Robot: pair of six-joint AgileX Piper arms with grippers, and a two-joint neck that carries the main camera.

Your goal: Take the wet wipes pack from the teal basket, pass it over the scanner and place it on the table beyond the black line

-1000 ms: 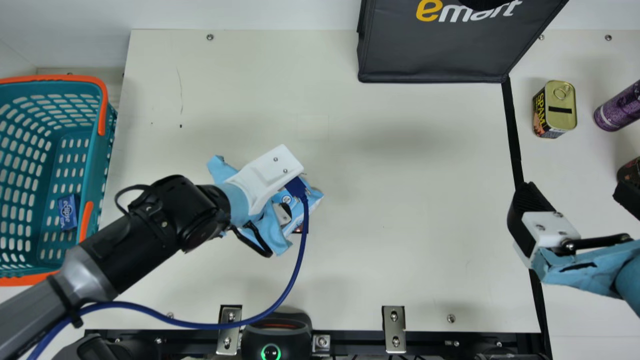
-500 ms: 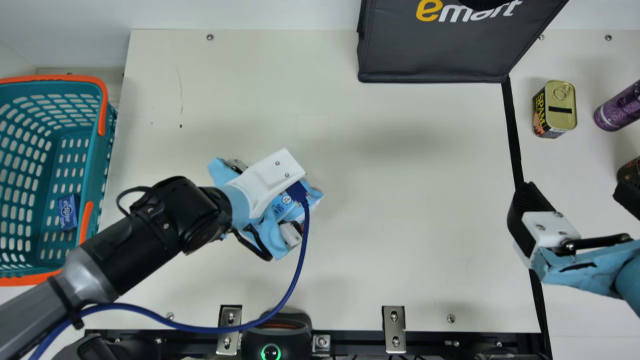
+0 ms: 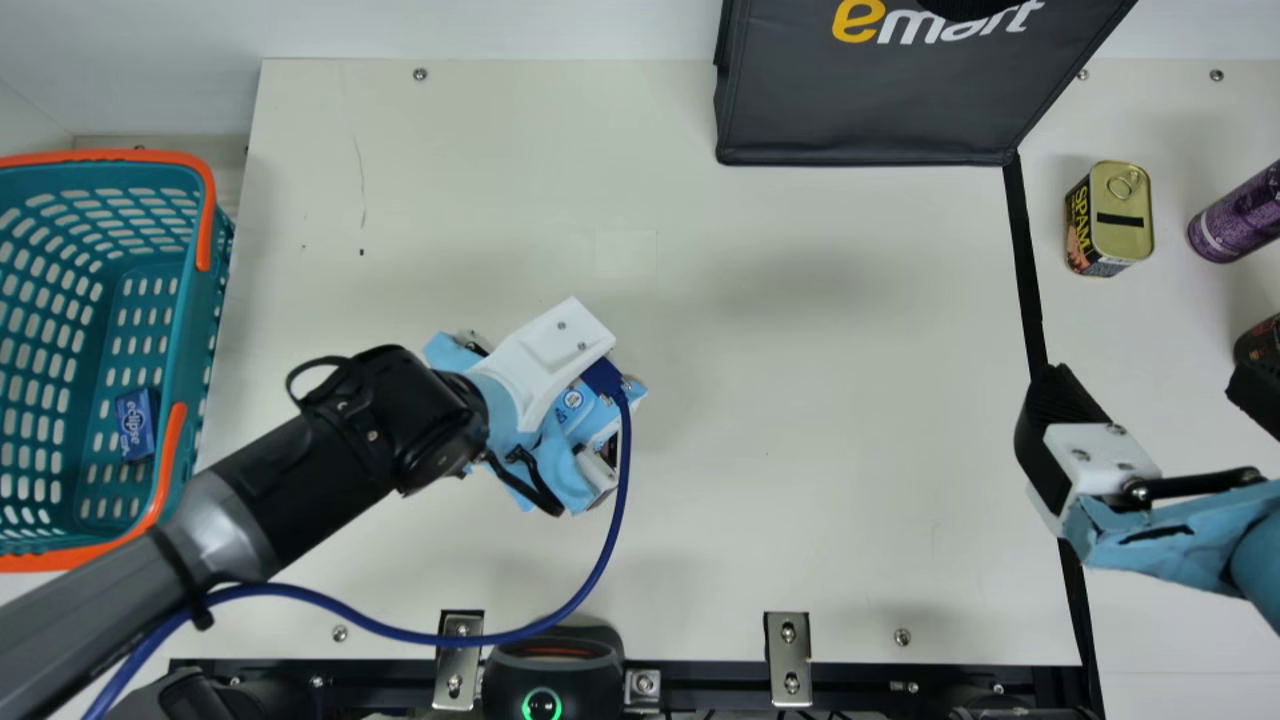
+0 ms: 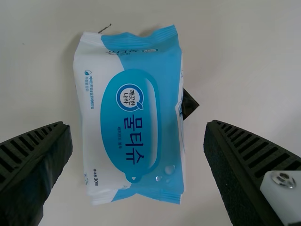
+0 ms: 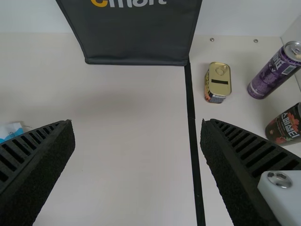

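In the main view my left gripper [image 3: 548, 362] is over the wet wipes pack [image 3: 602, 400], covering most of it. The blue and white pack [image 4: 134, 117] lies flat on the table in the left wrist view, between and beyond the open fingers of my left gripper [image 4: 138, 126], touching neither. My right gripper [image 3: 1150, 395] is at the main view's right, above the black line [image 3: 1022, 255]. Its fingers stand open and hold nothing, as the right wrist view shows of my right gripper [image 5: 136, 123]. The scanner [image 3: 545, 670] is at the table's near edge.
The teal basket [image 3: 190, 330] at the left holds a small blue pack [image 3: 136, 425]. A black bag [image 3: 860, 110] stands at the back. Beyond the line are a gold-topped can [image 3: 1120, 212], a purple can [image 3: 1240, 218] and a dark can [image 5: 287, 127]. A dark square [image 4: 189, 104] is beside the wipes.
My left gripper's fingers have spread apart around the pack, and the left arm has shifted slightly right. The pack has stayed about where it was; the right arm has kept still.
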